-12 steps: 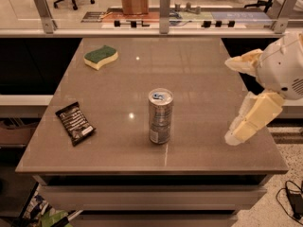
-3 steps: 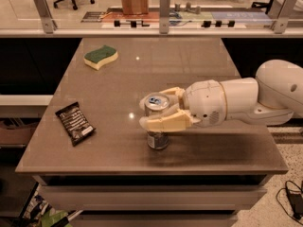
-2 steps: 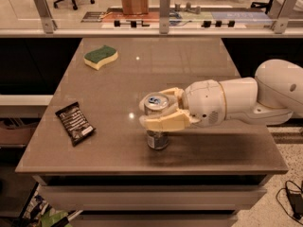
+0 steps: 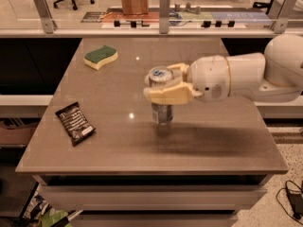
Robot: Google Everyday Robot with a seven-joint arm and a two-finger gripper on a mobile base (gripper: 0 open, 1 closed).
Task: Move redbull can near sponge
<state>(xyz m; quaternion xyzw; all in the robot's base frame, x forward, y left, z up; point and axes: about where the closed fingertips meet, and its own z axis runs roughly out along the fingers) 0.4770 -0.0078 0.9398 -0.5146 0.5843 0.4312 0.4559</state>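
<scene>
Fingers of the tool [image 4: 160, 83] clamp the upper part of the redbull can [image 4: 162, 112], which we see upright near the middle of the worktop [image 4: 213, 145], its base seemingly just above the surface. We find the sponge [image 4: 101, 56] well apart, towards the far left corner, and a dark packet [image 4: 75, 122] near the left edge.

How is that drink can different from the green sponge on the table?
The redbull can is tall, slim and silvery, standing upright; the sponge is low and flat, green on top and pale yellow below. The can is mid-table with the gripper closed around it; the sponge lies untouched near the far left corner. Both are small things over the same table.
</scene>
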